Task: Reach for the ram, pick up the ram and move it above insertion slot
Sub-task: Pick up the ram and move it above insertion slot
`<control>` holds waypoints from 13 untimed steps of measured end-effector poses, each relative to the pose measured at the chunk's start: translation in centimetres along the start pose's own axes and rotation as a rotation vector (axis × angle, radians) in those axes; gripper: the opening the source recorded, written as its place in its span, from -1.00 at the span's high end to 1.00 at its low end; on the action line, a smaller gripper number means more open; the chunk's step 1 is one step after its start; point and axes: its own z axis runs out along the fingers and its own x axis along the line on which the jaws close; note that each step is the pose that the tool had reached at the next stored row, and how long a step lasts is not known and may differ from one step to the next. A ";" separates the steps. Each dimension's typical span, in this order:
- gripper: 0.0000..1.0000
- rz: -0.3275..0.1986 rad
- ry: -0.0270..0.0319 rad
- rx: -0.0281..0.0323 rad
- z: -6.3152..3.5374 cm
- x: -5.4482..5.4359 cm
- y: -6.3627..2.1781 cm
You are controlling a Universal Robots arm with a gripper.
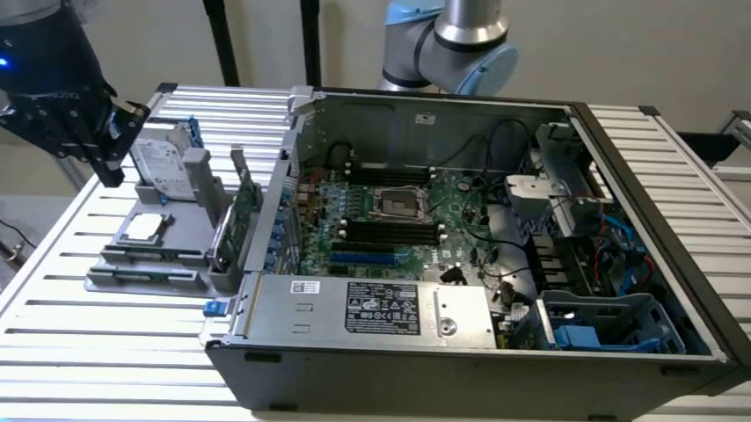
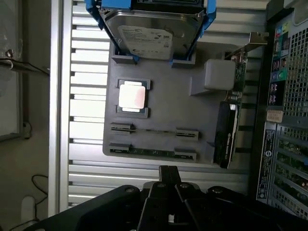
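Observation:
The ram is a thin green stick standing on edge in the outer slot of the grey holder, which lies beside the open computer case. A second thin stick stands in the neighbouring slot. My black gripper hangs above the slatted table just off the holder's edge, a short way from the ram and holding nothing I can see. In the exterior view the gripper hovers at the far left, above and near the holder's front edge. The black memory slots lie on the motherboard inside the case.
On the holder also sit a grey hard drive in a blue frame, a square processor and a broader green expansion card next to the case wall. A power supply fills the case's front.

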 end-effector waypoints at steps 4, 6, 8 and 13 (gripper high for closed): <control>0.79 -0.072 0.0010 0.0008 0.05 0.0 0.00; 0.79 -0.109 0.0014 0.0013 0.08 0.0 0.00; 0.79 -0.145 0.0020 0.0018 0.10 0.0 0.00; 0.79 -0.236 0.0031 0.0026 0.17 0.0 0.00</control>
